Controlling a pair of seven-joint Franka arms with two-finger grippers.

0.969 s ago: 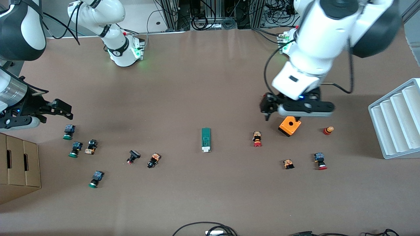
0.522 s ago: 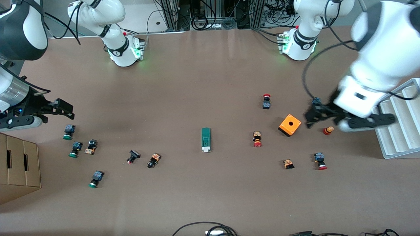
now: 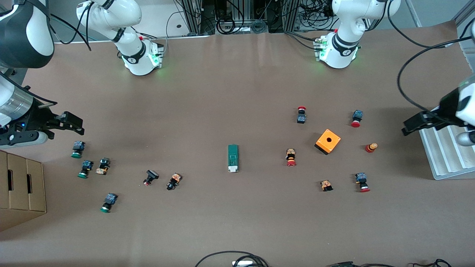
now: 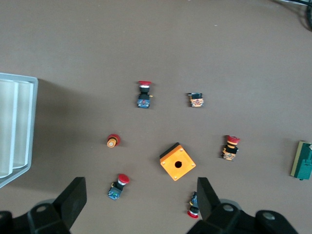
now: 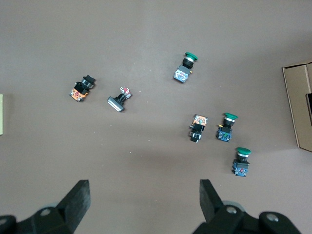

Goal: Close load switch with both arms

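Observation:
The load switch [image 3: 232, 158] is a narrow green block with a white end, lying flat at the middle of the table. It shows at the edge of the left wrist view [image 4: 304, 160] and as a pale sliver in the right wrist view [image 5: 1, 114]. My left gripper [image 3: 415, 125] hangs open and empty over the rim of the white tray, well away from the switch; its fingers stand wide apart in the left wrist view [image 4: 140, 191]. My right gripper [image 3: 76, 125] is open and empty above the green-capped buttons at the right arm's end; it shows in the right wrist view [image 5: 144, 191].
An orange cube box with a hole [image 3: 328, 141] and several red-capped buttons [image 3: 356, 118] lie toward the left arm's end. A white ridged tray [image 3: 449, 144] stands at that table edge. Green-capped buttons [image 3: 77, 149] and a cardboard box [image 3: 18, 185] sit at the right arm's end.
My left arm has swung from over the orange box out to the white tray, uncovering two red-capped buttons. The right arm and the switch have not moved.

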